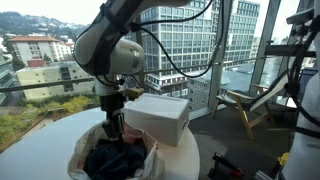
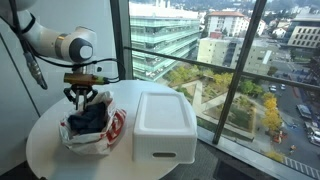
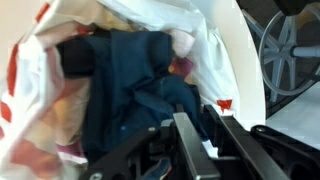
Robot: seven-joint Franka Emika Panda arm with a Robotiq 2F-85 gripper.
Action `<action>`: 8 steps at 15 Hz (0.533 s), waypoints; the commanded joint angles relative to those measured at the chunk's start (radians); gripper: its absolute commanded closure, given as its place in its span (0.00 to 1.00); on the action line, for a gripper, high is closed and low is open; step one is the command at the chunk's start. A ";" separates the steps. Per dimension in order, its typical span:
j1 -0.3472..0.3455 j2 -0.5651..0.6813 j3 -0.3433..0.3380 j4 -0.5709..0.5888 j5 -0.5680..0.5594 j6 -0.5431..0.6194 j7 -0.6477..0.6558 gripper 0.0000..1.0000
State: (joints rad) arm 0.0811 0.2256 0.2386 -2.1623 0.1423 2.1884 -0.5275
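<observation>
Gripper (image 2: 82, 98) hangs just over the blue clothes (image 3: 130, 80), with its fingers spread a little and nothing pinched between them. The clothes sit inside the white bag (image 2: 68, 138) on the round table (image 2: 50, 165), right beside the white box (image 2: 163, 125). It looks like the step is getting at the clothes in the bag, and to grab them I think it must go down a bit, push into the soft pile and squeeze, without catching the thin bag.
</observation>
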 commanded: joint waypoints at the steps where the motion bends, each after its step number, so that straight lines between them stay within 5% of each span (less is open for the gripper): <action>1: 0.035 -0.068 -0.026 -0.029 -0.097 0.015 0.118 0.40; 6: 0.050 -0.095 -0.020 -0.023 -0.131 0.000 0.169 0.03; 8: 0.057 -0.093 -0.019 -0.023 -0.132 -0.005 0.171 0.00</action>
State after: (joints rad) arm 0.1174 0.1647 0.2264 -2.1638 0.0265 2.1875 -0.3795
